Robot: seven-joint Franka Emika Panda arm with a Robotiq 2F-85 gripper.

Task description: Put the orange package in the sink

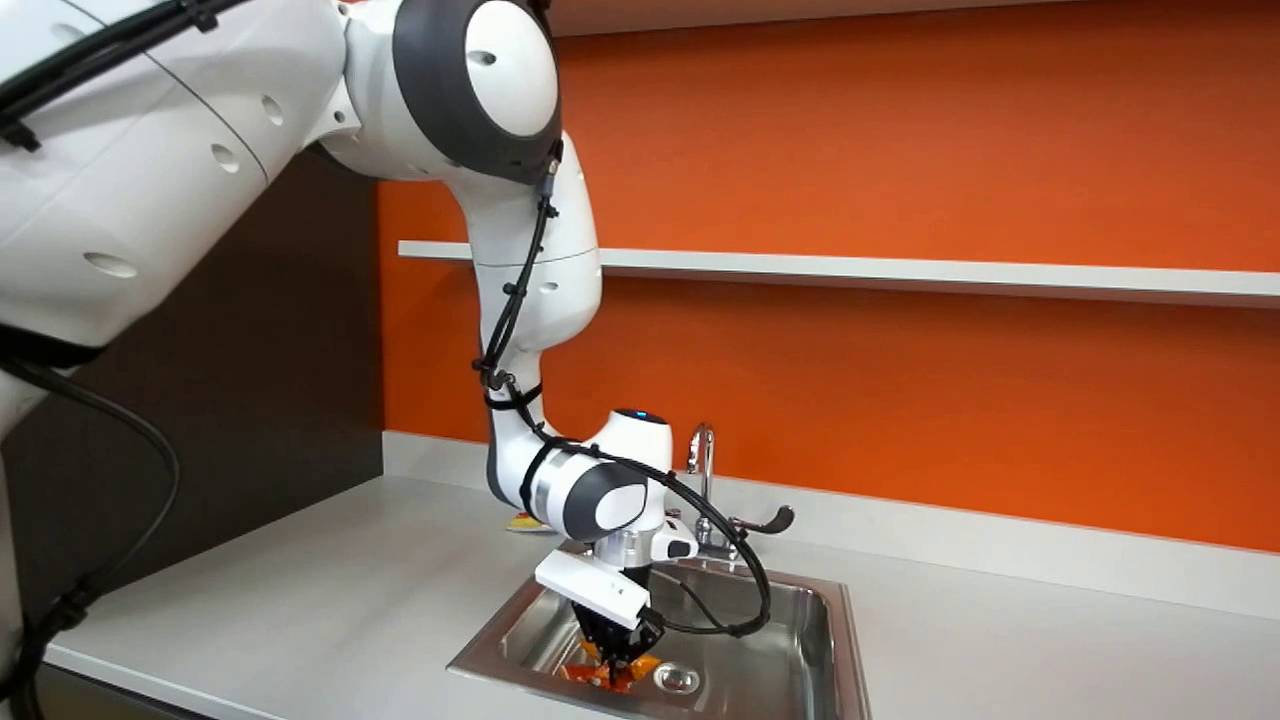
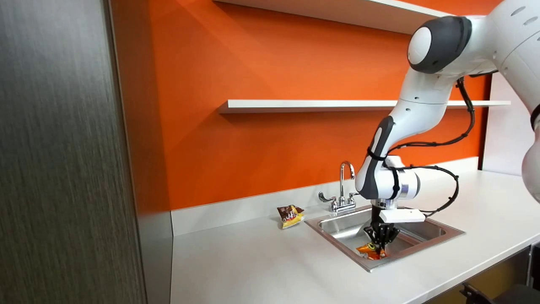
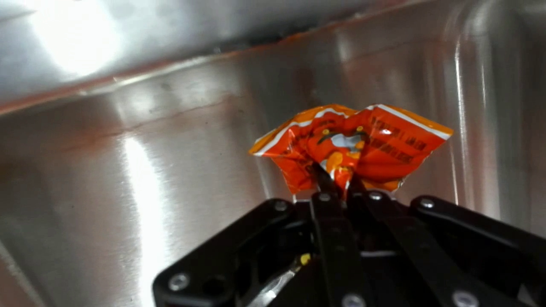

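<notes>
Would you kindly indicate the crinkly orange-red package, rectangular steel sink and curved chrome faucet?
Orange-red package (image 3: 352, 147): wrist view, printed middle.
Steel sink (image 1: 846, 650): in an exterior view, right rim.
Chrome faucet (image 2: 342, 183): in an exterior view, upright spout.

White-striped orange-red package (image 3: 356, 147), black gripper (image 3: 340, 182) and silvery sink (image 3: 204, 183)

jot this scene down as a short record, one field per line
orange bag: crumpled where it is pinched, down inside the sink
gripper: closed on the bag, over the sink floor
release: not yet done
bag touching sink floor: cannot tell
faucet: chrome, two handles, on the wall side of the sink
other bag: brown and yellow, on the counter beside the sink
background: orange wall with a white shelf
</notes>
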